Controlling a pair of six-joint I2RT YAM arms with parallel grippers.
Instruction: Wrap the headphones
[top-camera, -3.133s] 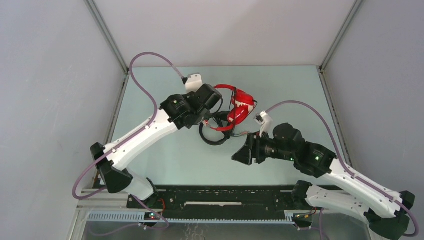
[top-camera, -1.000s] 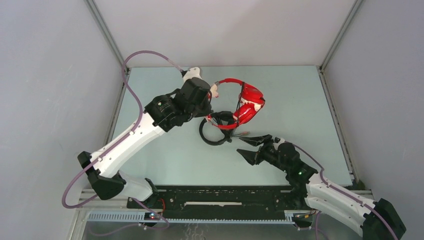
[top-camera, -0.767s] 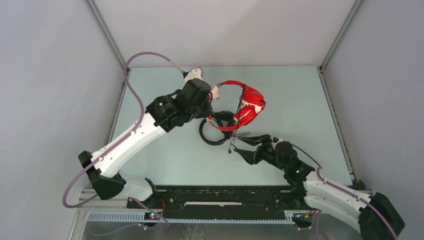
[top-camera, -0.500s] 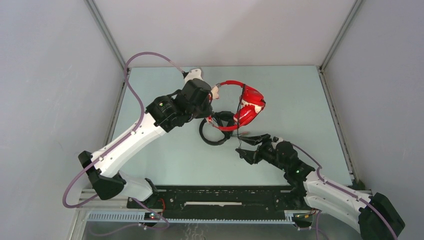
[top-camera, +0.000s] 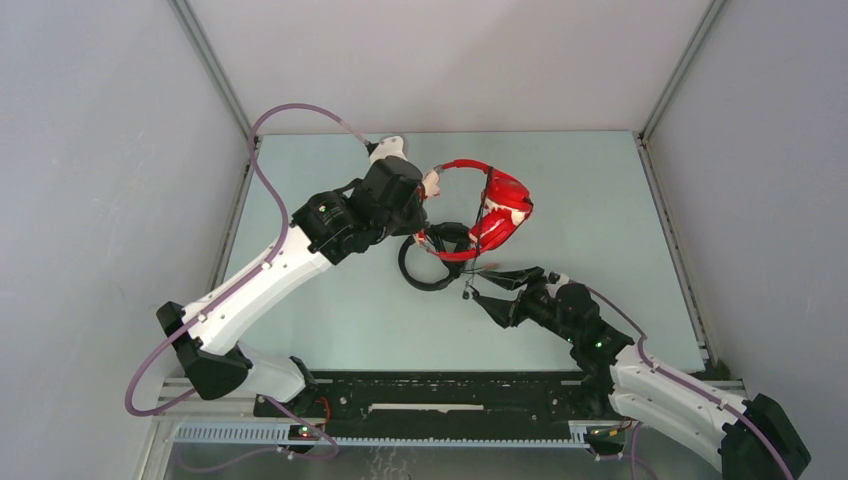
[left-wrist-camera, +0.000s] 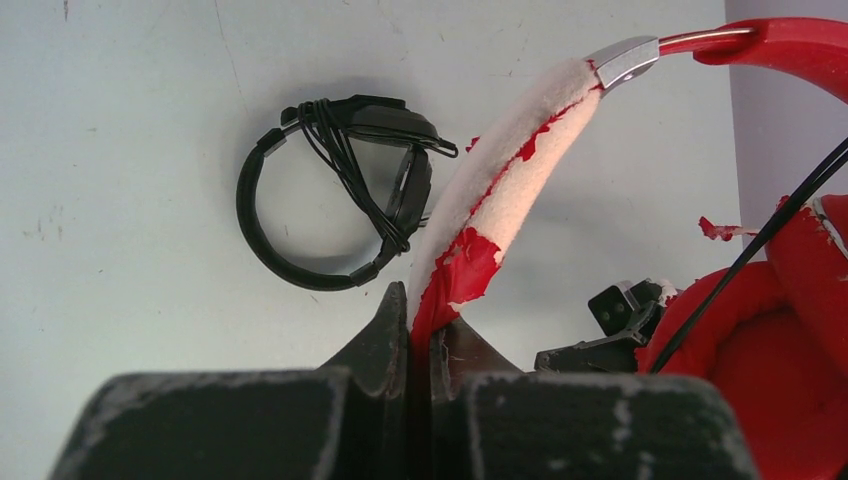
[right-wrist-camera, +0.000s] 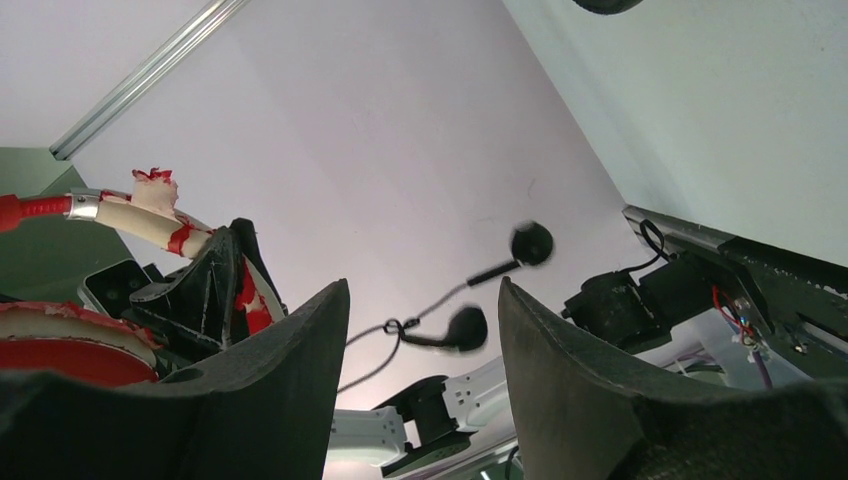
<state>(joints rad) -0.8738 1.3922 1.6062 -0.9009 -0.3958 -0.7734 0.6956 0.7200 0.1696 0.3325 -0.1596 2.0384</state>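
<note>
table: unchanged from three seconds ago; pale green top, both arm bases fixed at its near edge
left arm: drawn back toward the left edge and the near left corner since three seconds ago, unmoved over the last second; stretched diagonally from the near left corner toward the far middle
right arm: folded high three seconds ago, now laid low and long from the near right corner toward the table's middle; hardly shifted in the last half second
headphones: carried slightly toward the far edge; held off the table over its far middle, headband arched up, red earcups hanging on the right
black headphones: not moved; lying flat near the table's middle, own cord wound round them
left gripper: kept clamped tight on the worn, padded end of the red headband
right gripper: jaws spread fairly wide, nothing pinched; pointed at the near side of the red earcups
cable: hung from the headphones, its loose end swung a little, now by the right fingertips; contact cannot be told
</note>
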